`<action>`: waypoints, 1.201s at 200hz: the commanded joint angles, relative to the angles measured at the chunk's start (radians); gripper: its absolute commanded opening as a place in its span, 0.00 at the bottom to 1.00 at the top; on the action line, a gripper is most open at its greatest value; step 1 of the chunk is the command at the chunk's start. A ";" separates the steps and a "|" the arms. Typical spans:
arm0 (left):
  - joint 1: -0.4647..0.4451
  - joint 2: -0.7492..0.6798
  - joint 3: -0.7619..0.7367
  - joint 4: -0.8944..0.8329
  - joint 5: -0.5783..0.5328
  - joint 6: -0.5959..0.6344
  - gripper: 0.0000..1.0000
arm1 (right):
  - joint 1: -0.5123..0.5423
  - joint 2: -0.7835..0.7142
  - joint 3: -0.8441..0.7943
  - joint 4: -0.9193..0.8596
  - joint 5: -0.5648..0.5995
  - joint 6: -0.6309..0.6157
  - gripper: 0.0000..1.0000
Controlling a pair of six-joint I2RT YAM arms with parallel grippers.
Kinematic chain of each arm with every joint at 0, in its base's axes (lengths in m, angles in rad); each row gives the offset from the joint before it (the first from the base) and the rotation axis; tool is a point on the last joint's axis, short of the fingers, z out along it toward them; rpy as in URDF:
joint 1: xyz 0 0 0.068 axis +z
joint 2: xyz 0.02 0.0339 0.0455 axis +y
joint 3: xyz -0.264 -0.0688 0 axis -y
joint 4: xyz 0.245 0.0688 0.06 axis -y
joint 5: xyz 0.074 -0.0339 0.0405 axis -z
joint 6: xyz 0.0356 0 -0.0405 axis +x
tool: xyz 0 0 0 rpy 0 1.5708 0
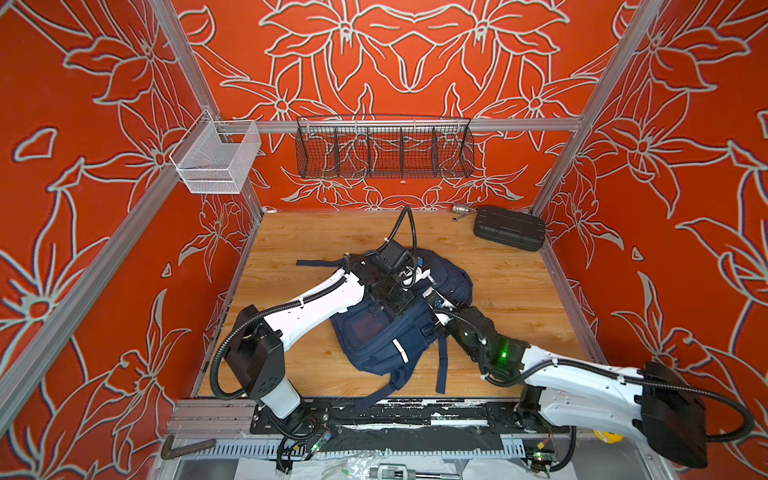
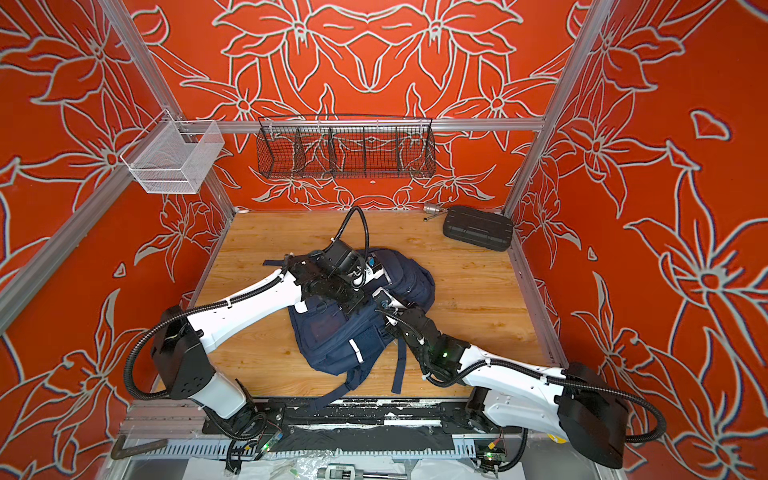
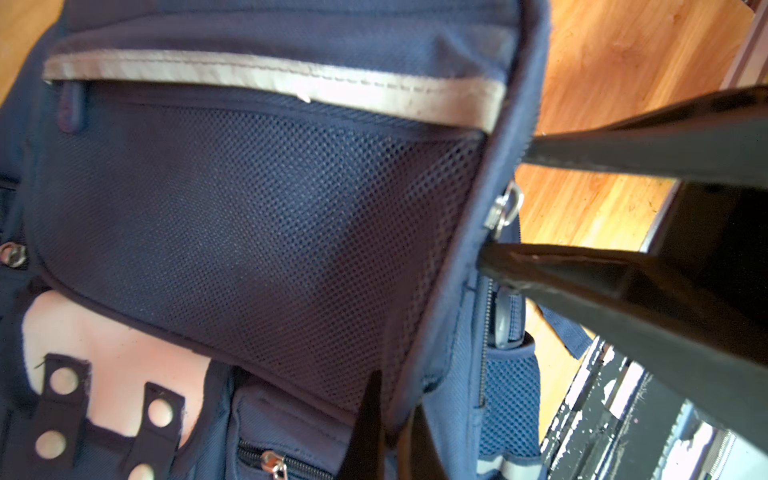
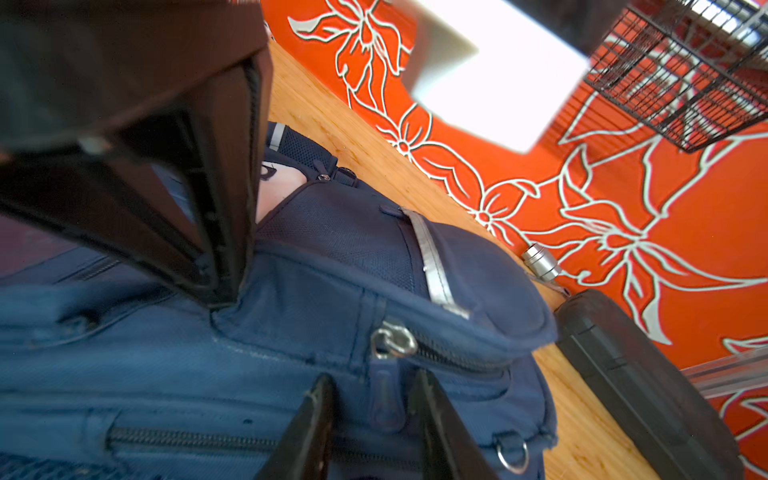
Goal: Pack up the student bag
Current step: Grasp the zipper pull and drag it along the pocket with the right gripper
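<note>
The student bag [image 1: 386, 332] [image 2: 336, 332], navy with silver strips, lies mid-table on the wooden floor. My left gripper [image 3: 392, 419] is shut on the piped edge of its mesh pocket flap [image 3: 249, 232], pinching the fabric. In the right wrist view that gripper is the large black shape pressing into the bag [image 4: 291, 374]. My right gripper [image 4: 374, 399] is open, its jaws standing on either side of a navy zip pull [image 4: 386, 399] below a silver ring [image 4: 392, 343], with gaps on both sides. In both top views the two grippers meet over the bag's middle.
A black ribbed hard case [image 1: 509, 227] [image 4: 648, 386] lies at the back right, with a small silver cylinder [image 1: 460, 209] [image 4: 540, 259] beside it. A black wire basket [image 1: 384, 149] and a white mesh basket [image 1: 216, 160] hang on the rails. The bag's straps [image 1: 441, 365] trail toward the front edge.
</note>
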 commanded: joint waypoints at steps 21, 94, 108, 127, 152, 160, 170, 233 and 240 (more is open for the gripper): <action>-0.011 -0.014 0.048 0.026 0.083 -0.017 0.00 | -0.008 0.006 0.007 0.067 0.060 -0.092 0.36; -0.011 -0.010 0.049 0.022 0.082 -0.012 0.00 | -0.013 -0.086 -0.042 0.085 0.055 -0.100 0.36; -0.010 -0.008 0.054 0.018 0.080 -0.011 0.00 | -0.014 -0.116 -0.050 0.058 0.048 -0.098 0.38; -0.010 -0.008 0.055 0.022 0.081 -0.010 0.00 | -0.016 -0.132 -0.057 0.021 0.061 -0.097 0.40; -0.010 -0.004 0.063 0.019 0.087 -0.012 0.00 | -0.018 -0.122 -0.057 0.022 0.055 -0.094 0.44; -0.010 -0.004 0.064 0.019 0.087 -0.014 0.00 | -0.018 -0.115 -0.055 0.023 0.049 -0.091 0.45; -0.010 -0.005 0.065 0.019 0.088 -0.014 0.00 | -0.018 -0.103 -0.054 0.033 0.044 -0.090 0.47; -0.010 -0.008 0.067 0.013 0.104 -0.014 0.00 | -0.042 -0.021 -0.042 0.083 0.073 -0.052 0.47; -0.010 -0.010 0.064 0.013 0.105 -0.013 0.00 | -0.052 -0.017 -0.043 0.087 0.064 -0.038 0.47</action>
